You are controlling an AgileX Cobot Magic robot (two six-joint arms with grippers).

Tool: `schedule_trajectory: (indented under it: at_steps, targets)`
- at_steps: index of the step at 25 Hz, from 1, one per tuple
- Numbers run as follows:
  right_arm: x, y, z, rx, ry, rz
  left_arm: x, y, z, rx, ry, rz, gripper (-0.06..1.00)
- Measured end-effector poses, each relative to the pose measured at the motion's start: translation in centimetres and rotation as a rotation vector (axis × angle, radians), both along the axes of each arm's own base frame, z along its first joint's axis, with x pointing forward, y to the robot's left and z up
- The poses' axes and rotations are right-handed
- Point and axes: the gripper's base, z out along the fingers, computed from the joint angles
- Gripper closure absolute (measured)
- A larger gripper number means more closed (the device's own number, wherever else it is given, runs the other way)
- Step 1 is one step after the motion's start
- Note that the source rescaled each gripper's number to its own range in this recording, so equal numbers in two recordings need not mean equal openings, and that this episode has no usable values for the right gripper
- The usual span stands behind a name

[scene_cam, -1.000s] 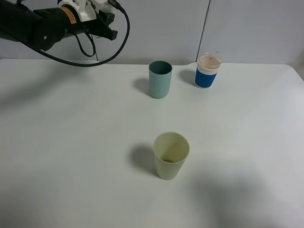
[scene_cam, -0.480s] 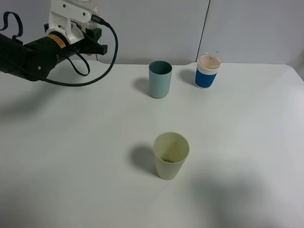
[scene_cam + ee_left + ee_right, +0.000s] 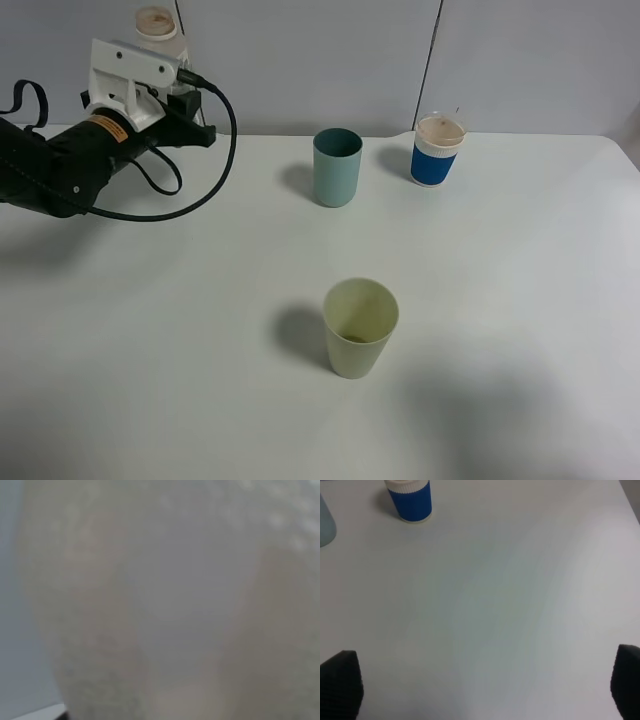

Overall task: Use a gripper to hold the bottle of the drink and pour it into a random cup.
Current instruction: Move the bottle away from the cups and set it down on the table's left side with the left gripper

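My left gripper (image 3: 140,62) hovers at the table's far left corner, its black jaws shut on the bottle of the drink (image 3: 157,22), whose tan-rimmed neck points up above them. The bottle's pale body (image 3: 160,600) fills the left wrist view as a blur. The teal cup (image 3: 337,167) stands at the back centre, well to the right of that gripper, and its edge (image 3: 325,527) shows in the right wrist view. My right gripper (image 3: 482,692) is open over bare table, with only its dark fingertips (image 3: 340,682) in view.
A blue-and-white cup (image 3: 437,150) (image 3: 410,500) stands to the right of the teal cup. A pale yellow-green cup (image 3: 360,327) stands nearer the front centre. The white table (image 3: 520,300) ends at a grey wall behind.
The left arm has come down and to the left, away from the cups, with the bottle still in its jaws and its neck now pointing up. The cups have not moved.
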Motion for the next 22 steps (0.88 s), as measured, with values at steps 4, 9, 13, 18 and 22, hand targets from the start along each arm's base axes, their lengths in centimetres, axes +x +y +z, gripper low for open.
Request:
schedule_trajectory:
  at_steps: [4,9,13,18,22]
  targets:
    - [0.0,0.0,0.0,0.0,0.0,0.0,-0.5,0.1,-1.4,-0.022,0.019,0.004,0.92]
    - [0.0,0.0,0.0,0.0,0.0,0.0,-0.6,0.2,-3.0,-0.077,0.041,0.008,0.92]
    - [0.0,0.0,0.0,0.0,0.0,0.0,-0.6,0.1,-4.1,-0.1,0.054,0.002,0.92]
    - [0.0,0.0,0.0,0.0,0.0,0.0,-1.2,0.0,-5.9,-0.09,0.096,-0.022,0.92]
    - [0.0,0.0,0.0,0.0,0.0,0.0,-2.2,0.1,-7.2,-0.095,0.14,-0.023,0.92]
